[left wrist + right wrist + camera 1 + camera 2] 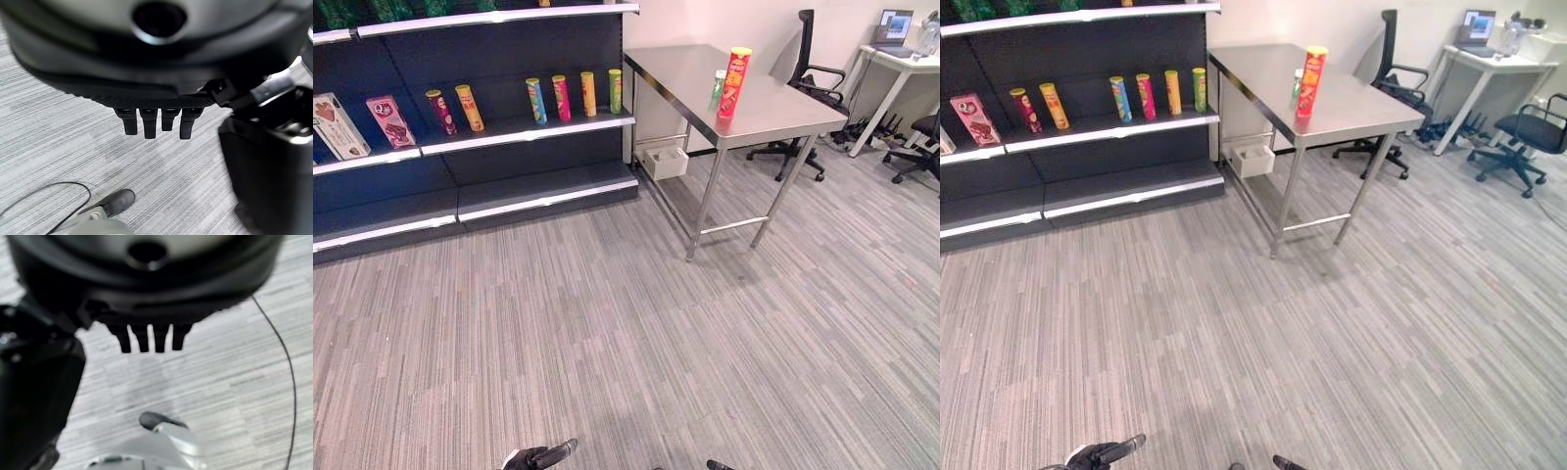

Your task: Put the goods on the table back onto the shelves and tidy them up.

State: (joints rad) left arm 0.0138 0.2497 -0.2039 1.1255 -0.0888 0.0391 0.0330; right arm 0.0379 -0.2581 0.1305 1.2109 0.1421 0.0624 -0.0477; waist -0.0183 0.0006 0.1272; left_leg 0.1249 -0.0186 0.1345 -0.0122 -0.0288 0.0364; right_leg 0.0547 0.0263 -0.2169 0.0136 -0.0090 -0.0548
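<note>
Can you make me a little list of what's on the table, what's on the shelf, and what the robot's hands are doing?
Table: shiny steel table, beside the shelves
On the table: tall red crisp tube with yellow lid; small green bottle next to it
Middle shelf: dark shelf unit holding six upright crisp tubes and a pink box
Left hand: hanging over the grey carpet, fingers straight, holding nothing
Right hand: hanging over the carpet too, fingers straight, empty
Put away yet: no

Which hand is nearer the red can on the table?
Right, narrowly. The red can stands far ahead, to the right. Right hand and left hand both hang low over the floor; the left sits further left.
</note>
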